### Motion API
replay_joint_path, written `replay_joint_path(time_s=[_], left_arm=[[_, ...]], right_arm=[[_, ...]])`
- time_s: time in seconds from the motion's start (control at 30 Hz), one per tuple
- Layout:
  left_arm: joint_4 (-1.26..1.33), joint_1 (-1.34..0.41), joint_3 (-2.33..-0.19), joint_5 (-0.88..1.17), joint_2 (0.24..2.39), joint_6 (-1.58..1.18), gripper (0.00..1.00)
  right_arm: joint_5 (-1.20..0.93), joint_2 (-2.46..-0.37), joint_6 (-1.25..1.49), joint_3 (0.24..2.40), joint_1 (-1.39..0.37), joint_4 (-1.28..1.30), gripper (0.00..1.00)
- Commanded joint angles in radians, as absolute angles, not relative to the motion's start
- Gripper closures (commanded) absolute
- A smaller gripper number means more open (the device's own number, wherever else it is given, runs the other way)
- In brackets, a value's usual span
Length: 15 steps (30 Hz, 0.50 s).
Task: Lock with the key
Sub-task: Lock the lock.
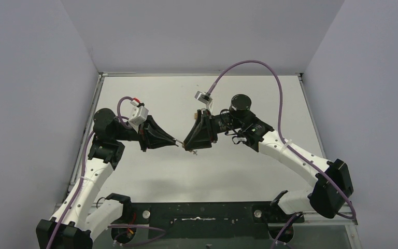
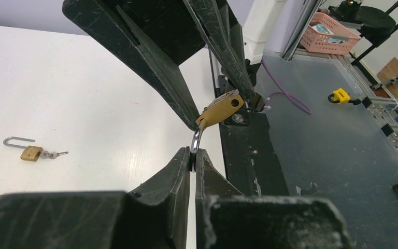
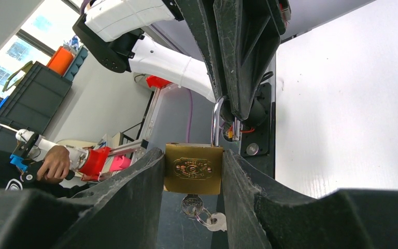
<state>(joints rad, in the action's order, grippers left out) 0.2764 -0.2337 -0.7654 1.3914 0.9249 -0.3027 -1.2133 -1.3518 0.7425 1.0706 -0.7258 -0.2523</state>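
Closest to my left wrist lens, low in the middle of the frame, my left pincer [image 2: 193, 158] was pressed together on the steel shackle [image 2: 197, 141], both black fingertips meeting around the bar. Just above, at the centre of that view, the brass padlock [image 2: 221, 109] sat tilted in the air.

Seen from the right wrist, the lock filled the lower middle of the frame, its narrow sides squeezed by my right pincer [image 3: 193, 171], which stood only as far apart as the body is wide. The key [image 3: 190, 204] sat in the keyhole underneath, with a small ring and a pale piece dangling from it, either a tag or a second key; I could not tell which. In the top view both pincers met tip to tip at the centre, above the white table [image 1: 238, 171].

I judged this to be the closing step. One shackle leg ran down into the body, while the other seemed to hang just beside the upper right corner, not seated. Next, my right pincer needed to open and let go of the body while my left kept hold of the shackle. After that, one pincer would have to reach the key and turn it.

The lock's brass face bore an embossed oval emblem, and its shackle was bright and smooth, likely slippery under my fingers.
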Motion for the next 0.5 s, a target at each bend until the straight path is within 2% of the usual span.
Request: replay_joint_path(time_s=[0.0, 0.17, 0.27, 0.3, 0.43, 0.47], left_arm=[[0.294, -0.232, -0.808, 1.418, 0.909, -0.299, 1.0], [0.316, -0.236, -0.805, 1.407, 0.9, -0.334, 1.0], [0.365, -0.236, -0.808, 1.364, 0.905, -0.396, 1.0], [0.391, -0.236, -0.808, 1.344, 0.91, -0.423, 1.0], [0.603, -0.235, -0.788, 1.22, 0.928, -0.571, 1.0], [0.654, -0.234, -0.776, 1.18, 0.928, -0.603, 1.0]], right_arm=[[-1.227, -1.352, 0.756, 1.077, -0.721, -0.349, 0.72], [-1.213, -1.373, 0.742, 1.092, -0.72, -0.342, 0.7], [-1.157, -1.381, 0.593, 1.167, -0.719, -0.143, 0.61], [-1.129, -1.386, 0.516, 1.205, -0.721, -0.036, 0.54], [-1.053, -1.4, 0.314, 1.344, -0.72, 0.209, 0.08], [-1.037, -1.396, 0.279, 1.369, -0.715, 0.242, 0.02]])
